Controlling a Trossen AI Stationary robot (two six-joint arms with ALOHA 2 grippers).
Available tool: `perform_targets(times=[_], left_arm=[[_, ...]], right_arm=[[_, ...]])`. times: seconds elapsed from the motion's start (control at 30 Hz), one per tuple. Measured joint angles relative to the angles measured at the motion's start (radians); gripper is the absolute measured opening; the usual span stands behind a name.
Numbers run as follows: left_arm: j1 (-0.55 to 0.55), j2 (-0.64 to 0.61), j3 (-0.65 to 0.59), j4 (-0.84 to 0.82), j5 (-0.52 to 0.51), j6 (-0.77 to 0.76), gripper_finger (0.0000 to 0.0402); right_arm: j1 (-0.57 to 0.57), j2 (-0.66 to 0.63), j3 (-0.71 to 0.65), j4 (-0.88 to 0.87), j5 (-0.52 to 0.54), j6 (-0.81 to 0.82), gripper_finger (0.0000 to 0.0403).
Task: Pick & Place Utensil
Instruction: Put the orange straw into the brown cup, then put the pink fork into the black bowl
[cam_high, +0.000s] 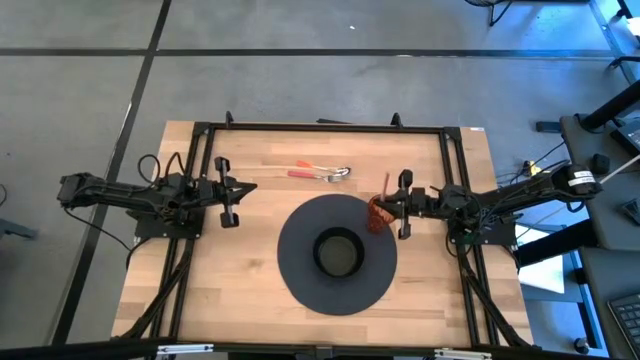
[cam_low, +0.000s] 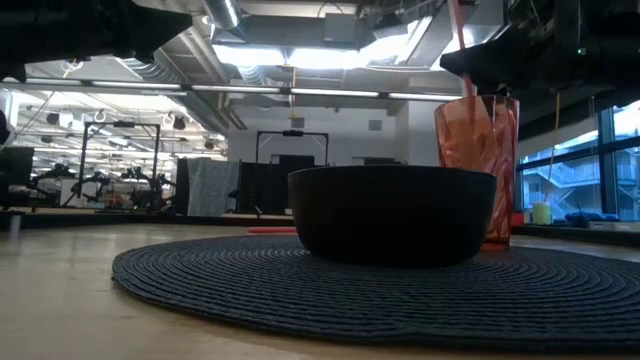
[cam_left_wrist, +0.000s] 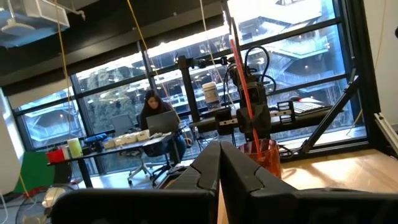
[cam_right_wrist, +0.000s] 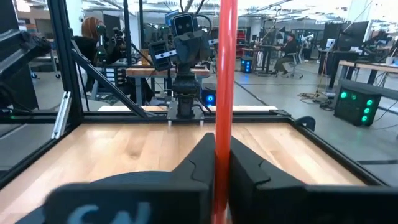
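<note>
A red translucent cup (cam_high: 376, 216) stands on the right edge of a round dark mat (cam_high: 300, 275); the low view shows it (cam_low: 478, 170) behind the black bowl (cam_low: 392, 212). The bowl (cam_high: 337, 252) sits at the mat's centre. My right gripper (cam_high: 388, 207) hovers over the cup, shut on a red straw (cam_low: 460, 45) whose lower end reaches down into it. My left gripper (cam_high: 250, 188) is shut on nothing, clear of the table near its left side. Two utensils (cam_high: 322, 172) lie flat on the wood beyond the mat. My right gripper pinches the red straw (cam_right_wrist: 222, 134) between its two fingers. The fingers come in level from the table's right side and lie across the straw. The straw stands nearly upright, its upper end (cam_right_wrist: 227, 25) rising above the fingers and its lower end inside the cup.
A black frame (cam_high: 320, 127) runs around the wooden table (cam_high: 230, 290). Bare wood lies left of the mat and along the near edge. Beyond the table is a workshop with desks; a seated person (cam_left_wrist: 155, 118) shows in the left wrist view.
</note>
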Motion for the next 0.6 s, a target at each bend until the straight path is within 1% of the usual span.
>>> perform_targets(times=[0.2, 0.3, 0.5, 0.6], left_arm=[[0.0, 0.0, 0.0, 0.0, 0.0, 0.0, 0.0003], [0.0, 0.0, 0.0, 0.0, 0.0, 0.0, 0.0003], [0.0, 0.0, 0.0, 0.0, 0.0, 0.0, 0.0003], [0.0, 0.0, 0.0, -0.001, 0.0, 0.0, 0.0003]], right_arm=[[-0.003, 0.0, 0.0, 0.0, 0.0, 0.031, 0.0074], [-0.015, 0.0, 0.0, 0.0, 0.0, 0.034, 0.0089], [-0.027, -0.001, 0.0, 0.0, 0.0, 0.03, 0.0095], [-0.027, -0.01, 0.0, 0.024, 0.0, -0.015, 0.0096]])
